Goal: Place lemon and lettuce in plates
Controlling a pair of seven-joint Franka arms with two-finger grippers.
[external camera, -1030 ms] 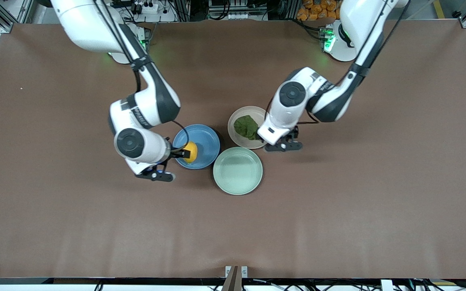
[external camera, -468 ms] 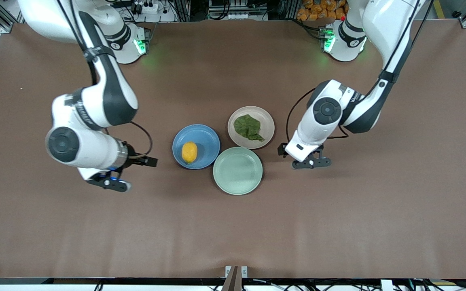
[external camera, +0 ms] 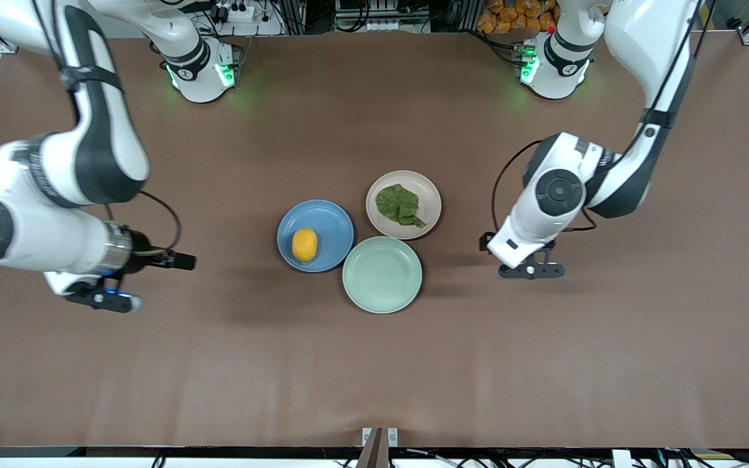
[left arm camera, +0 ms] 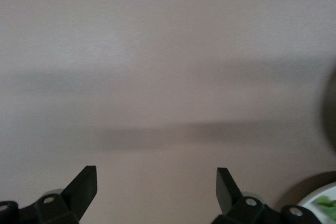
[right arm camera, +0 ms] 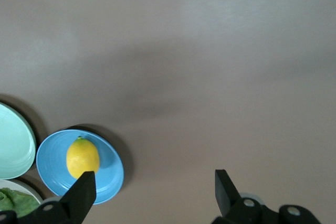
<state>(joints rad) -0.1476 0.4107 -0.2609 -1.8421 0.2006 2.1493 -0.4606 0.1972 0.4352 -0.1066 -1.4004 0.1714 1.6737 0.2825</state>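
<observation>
The lemon (external camera: 304, 245) lies in the blue plate (external camera: 332, 224). The lettuce (external camera: 400, 205) lies in the beige-pink plate (external camera: 428, 194) beside it. My right gripper (external camera: 183, 261) is open and empty over bare table toward the right arm's end, apart from the blue plate. In the right wrist view the gripper (right arm camera: 153, 184) is open, with the lemon (right arm camera: 82, 157) and blue plate (right arm camera: 107, 179) off to one side. My left gripper (external camera: 486, 242) is open and empty over bare table toward the left arm's end. In the left wrist view the gripper (left arm camera: 156, 182) is open over bare table.
A pale mint-green plate (external camera: 382, 274) stands empty, nearer the front camera and touching both other plates; it shows in the right wrist view (right arm camera: 13, 140). The brown table (external camera: 374, 364) lies bare around the plates.
Both arms have drawn away from the plates toward their own ends of the table. The right gripper left the lemon in the blue plate; the left gripper left the lettuce.
</observation>
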